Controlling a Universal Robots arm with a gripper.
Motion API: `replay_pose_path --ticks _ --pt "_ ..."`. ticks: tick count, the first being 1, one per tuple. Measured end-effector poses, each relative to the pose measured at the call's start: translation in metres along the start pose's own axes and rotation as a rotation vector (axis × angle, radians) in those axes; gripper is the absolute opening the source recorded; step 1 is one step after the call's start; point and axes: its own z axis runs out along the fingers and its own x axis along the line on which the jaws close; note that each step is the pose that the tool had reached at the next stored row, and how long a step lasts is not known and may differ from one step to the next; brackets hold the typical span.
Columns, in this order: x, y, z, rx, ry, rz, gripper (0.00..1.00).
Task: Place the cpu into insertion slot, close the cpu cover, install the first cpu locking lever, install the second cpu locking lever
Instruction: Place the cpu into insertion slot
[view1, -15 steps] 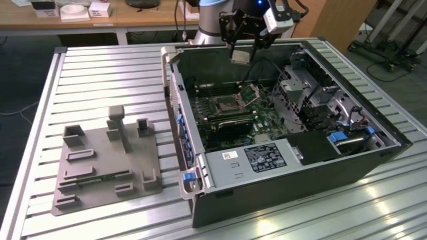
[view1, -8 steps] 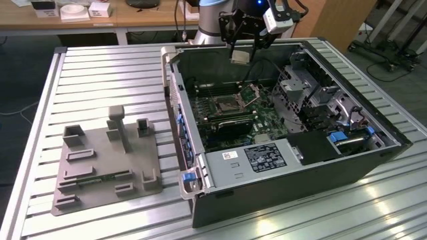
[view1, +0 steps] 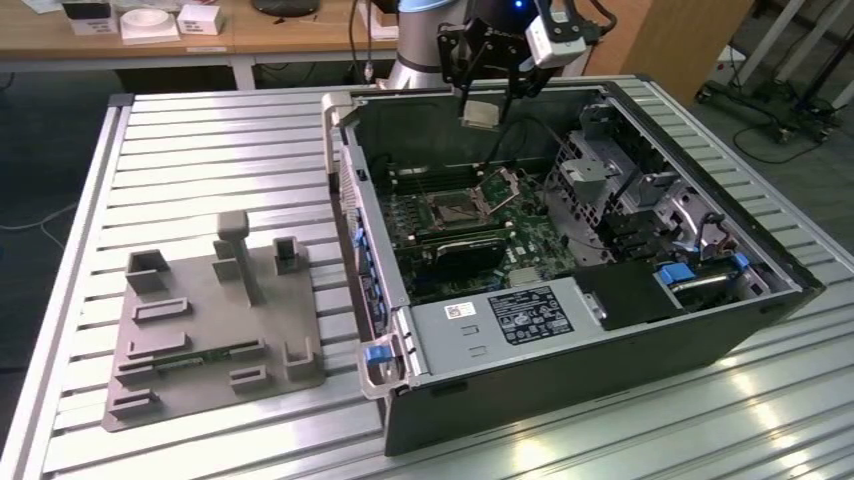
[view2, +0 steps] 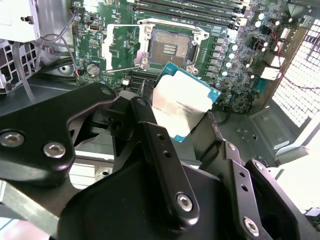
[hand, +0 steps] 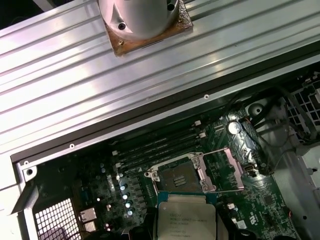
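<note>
Black gripper (view2: 175, 131), jaws pinching a small square silver-topped cpu (view2: 186, 102). We log it above the dark square insertion slot (view2: 170, 47).

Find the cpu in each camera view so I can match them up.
Exterior view: the cpu hangs in the gripper above the open computer case.
Second wrist view: the cpu sits between the black fingers.
First wrist view: the cpu shows beside the insertion slot.
Shared landmark: the empty insertion slot.

arm (view1: 424, 55): raised, wrist down | claw (view1: 482, 104): clamped on cpu (view2: 184, 101)
</note>
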Motion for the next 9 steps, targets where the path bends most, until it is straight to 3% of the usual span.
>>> replay_pose_path --ticks 9 --pt "0.0028 -0.0011 0.0004 -0.0015 -0.0070 0.080 0.55"
